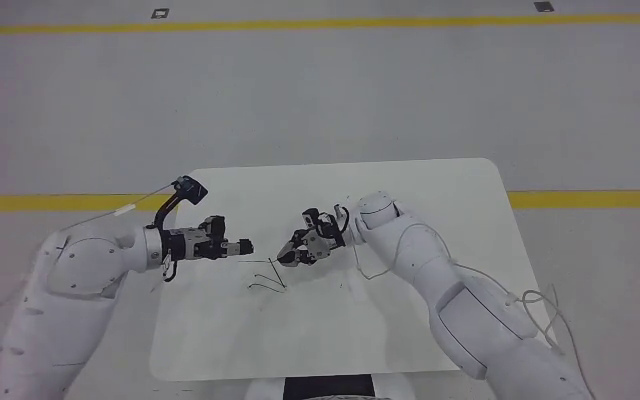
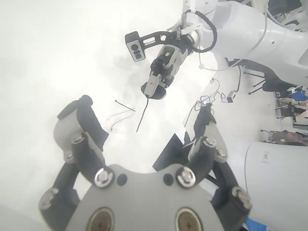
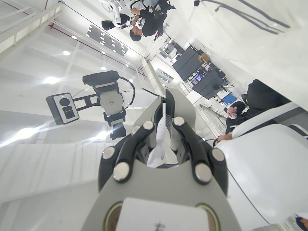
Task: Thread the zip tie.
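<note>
Plainly, the right gripper [image 2: 147,95] has its jaws pinched together on one end of a thin dark zip tie [image 2: 142,117]. The tie sticks out from the fingertips as a nearly straight, roughly level strand toward the left gripper. Its free end is clear of the white table. The left gripper [image 2: 146,104] stands wide open, with nothing between its dark fingers [image 2: 89,118]. It faces the right gripper from near by, and the two are apart.

Just beside the held strand, loose ties [image 2: 125,106] lie on the table, one straight with a small square head and another curved.

The left wrist view is the one that makes the grip on the tie plain. The right wrist view adds that arm's own two fingers [image 3: 169,111] side by side with a thin slit between them. It also shows the left gripper [image 3: 118,131] farther off and the loose ties as dark strands [image 3: 240,10] on the white top. From above, the left gripper [image 1: 245,246] and right gripper [image 1: 288,260] point at each other over the table's middle. The loose ties [image 1: 262,286] lie just below them in that view.

A white label [image 3: 163,215] on the right gripper's base carries a small dark mark, too small to read.
</note>
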### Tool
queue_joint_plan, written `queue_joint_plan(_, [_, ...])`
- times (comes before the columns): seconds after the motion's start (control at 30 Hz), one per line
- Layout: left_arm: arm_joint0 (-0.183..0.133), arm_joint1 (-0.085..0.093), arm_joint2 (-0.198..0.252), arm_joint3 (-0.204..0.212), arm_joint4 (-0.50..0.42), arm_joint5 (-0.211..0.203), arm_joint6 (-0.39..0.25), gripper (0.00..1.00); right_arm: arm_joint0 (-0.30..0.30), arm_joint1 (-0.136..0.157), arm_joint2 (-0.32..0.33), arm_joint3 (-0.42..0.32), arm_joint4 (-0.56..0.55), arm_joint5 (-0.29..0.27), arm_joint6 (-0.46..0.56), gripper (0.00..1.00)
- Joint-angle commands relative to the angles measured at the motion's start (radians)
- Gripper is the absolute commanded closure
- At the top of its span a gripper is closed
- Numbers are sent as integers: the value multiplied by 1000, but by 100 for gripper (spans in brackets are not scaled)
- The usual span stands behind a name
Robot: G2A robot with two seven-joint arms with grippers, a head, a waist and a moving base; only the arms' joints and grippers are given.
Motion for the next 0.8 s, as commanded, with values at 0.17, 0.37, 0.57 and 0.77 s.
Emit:
queue_joint_plan(0.17, [0, -1, -1, 0, 1, 0, -1, 0, 0, 0, 0, 0, 0, 0, 0, 100])
queue_joint_plan(0.37, [3, 8, 13, -8, 163, 0, 87, 0, 0, 0, 0, 0, 0, 0, 0, 100])
queue_joint_plan(0.57, [50, 50, 47, -64, 331, 0, 171, 0, 0, 0, 0, 0, 0, 0, 0, 100])
queue_joint_plan(0.77, [85, 126, 122, -88, 403, 0, 309, 0, 0, 0, 0, 0, 0, 0, 0, 100])
